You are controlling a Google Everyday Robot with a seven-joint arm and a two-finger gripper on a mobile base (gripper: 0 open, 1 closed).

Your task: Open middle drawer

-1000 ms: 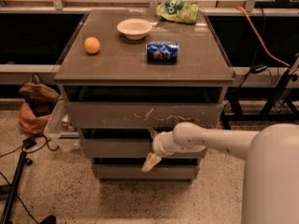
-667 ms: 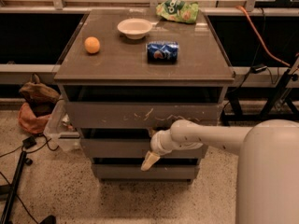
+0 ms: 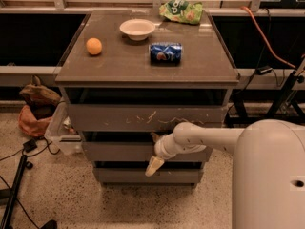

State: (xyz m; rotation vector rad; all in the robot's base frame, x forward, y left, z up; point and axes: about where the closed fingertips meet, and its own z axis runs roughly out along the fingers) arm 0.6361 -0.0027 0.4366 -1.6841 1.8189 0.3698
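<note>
The middle drawer [image 3: 119, 151] is the wide, plain grey-brown front between the scratched top drawer [image 3: 143, 117] and the narrower bottom drawer [image 3: 128, 176] of the cabinet. My gripper [image 3: 155, 157] is at the end of the white arm [image 3: 205, 137], which reaches in from the right. It sits right against the middle drawer's front, a little right of its centre, with a cream tip hanging down over the drawer's lower edge. The drawer front sits about in line with the others.
On the cabinet top [image 3: 119, 66] are an orange [image 3: 94, 46], a white bowl [image 3: 137, 28], a blue can [image 3: 165, 52] lying on its side and a green chip bag [image 3: 182, 10]. A clear bin [image 3: 59, 132] and a brown bag [image 3: 38, 101] are on the floor at left. My white body [image 3: 269, 175] fills the lower right.
The gripper has stayed at the middle drawer's front with only a slight shift. The drawer front has not visibly moved.
</note>
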